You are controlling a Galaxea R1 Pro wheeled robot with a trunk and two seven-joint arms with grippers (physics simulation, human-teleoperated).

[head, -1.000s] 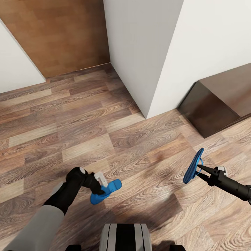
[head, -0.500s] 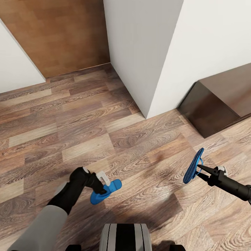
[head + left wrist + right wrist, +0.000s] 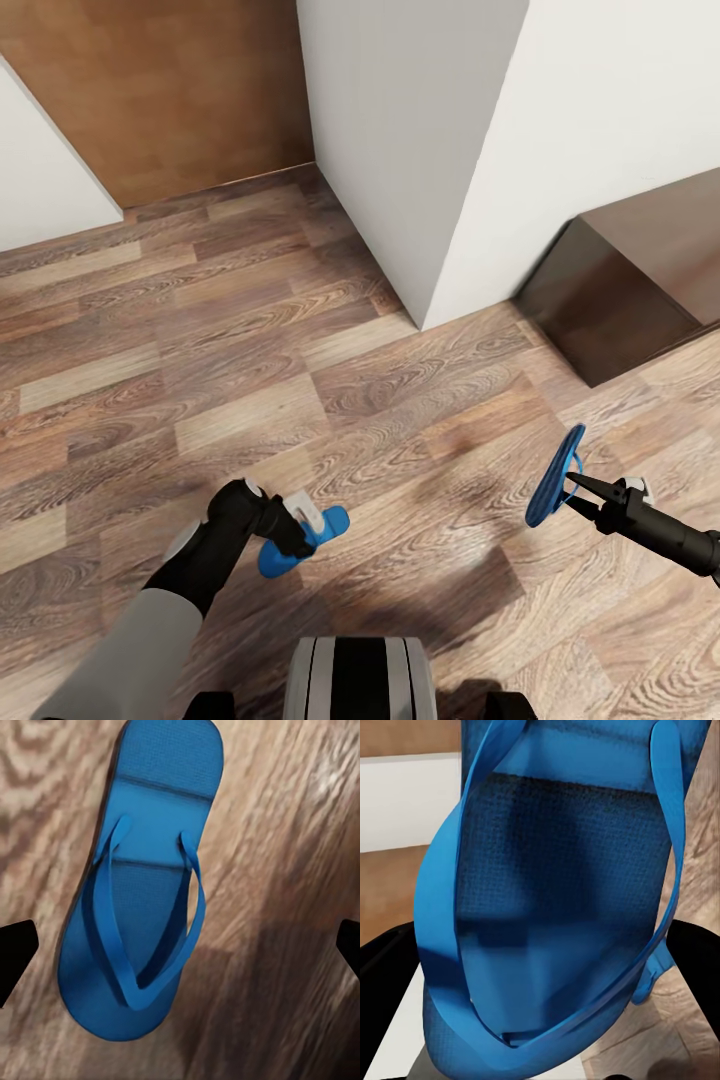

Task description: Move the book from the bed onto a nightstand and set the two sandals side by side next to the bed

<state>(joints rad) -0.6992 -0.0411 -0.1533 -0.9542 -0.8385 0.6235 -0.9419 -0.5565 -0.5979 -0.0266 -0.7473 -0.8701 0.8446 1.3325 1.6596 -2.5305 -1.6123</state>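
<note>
Head view: the left tool (image 3: 305, 528) has drawn slightly inward over the wood floor (image 3: 200, 350), above one blue sandal (image 3: 285, 545), suggesting a grasp is near. Left wrist view: that sandal (image 3: 142, 892) lies flat on planks, tool tips spread wide and released. Right wrist view: the second sandal (image 3: 555, 907) hangs upright, its strap clenched in the right tool (image 3: 572, 484).

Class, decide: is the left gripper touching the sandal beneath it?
Apart. In the left wrist view the left gripper stands open, its fingertips at the picture's edges, with bare floor between them and the sandal.
</note>
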